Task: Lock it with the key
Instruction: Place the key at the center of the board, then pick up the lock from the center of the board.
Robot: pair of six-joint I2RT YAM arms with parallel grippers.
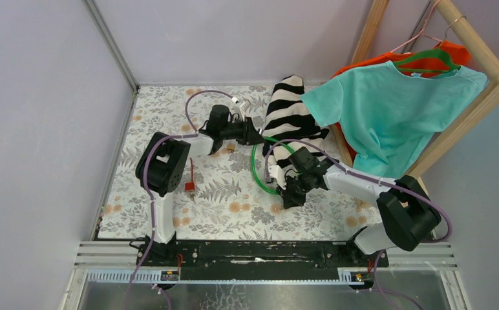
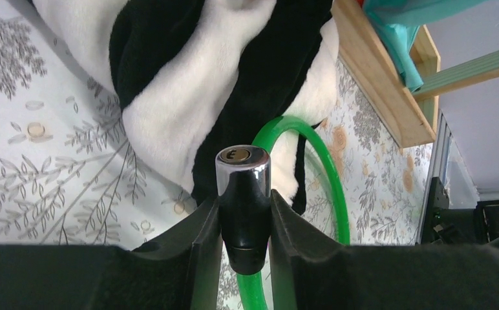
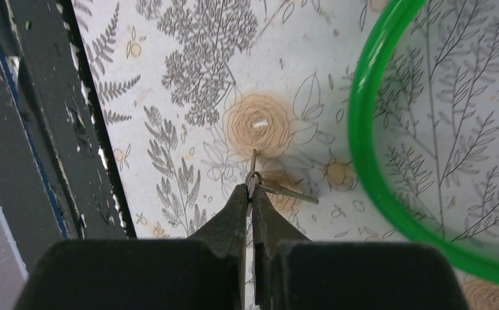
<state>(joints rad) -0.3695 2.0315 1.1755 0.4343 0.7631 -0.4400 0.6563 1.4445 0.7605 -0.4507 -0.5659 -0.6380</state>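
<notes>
My left gripper [image 1: 257, 134] [image 2: 244, 216] is shut on the lock head [image 2: 243, 194], a black barrel with a chrome end and a keyhole facing the wrist camera. The green cable [image 1: 258, 169] [image 2: 328, 174] loops out from the head over the table. My right gripper [image 1: 291, 195] [image 3: 250, 195] is shut on a small key ring with keys [image 3: 254, 175]; one key points forward from the tips, and a second key [image 3: 290, 192] hangs off to the right. The green cable [image 3: 363, 155] curves to the right of the keys. The two grippers are apart.
A black-and-white striped garment [image 1: 295, 113] [image 2: 189, 71] lies just behind the lock. A teal shirt [image 1: 395, 110] hangs on a wooden rack [image 1: 473, 39] at the right. A small red object [image 1: 189, 185] lies left of centre on the floral table [image 1: 234, 206].
</notes>
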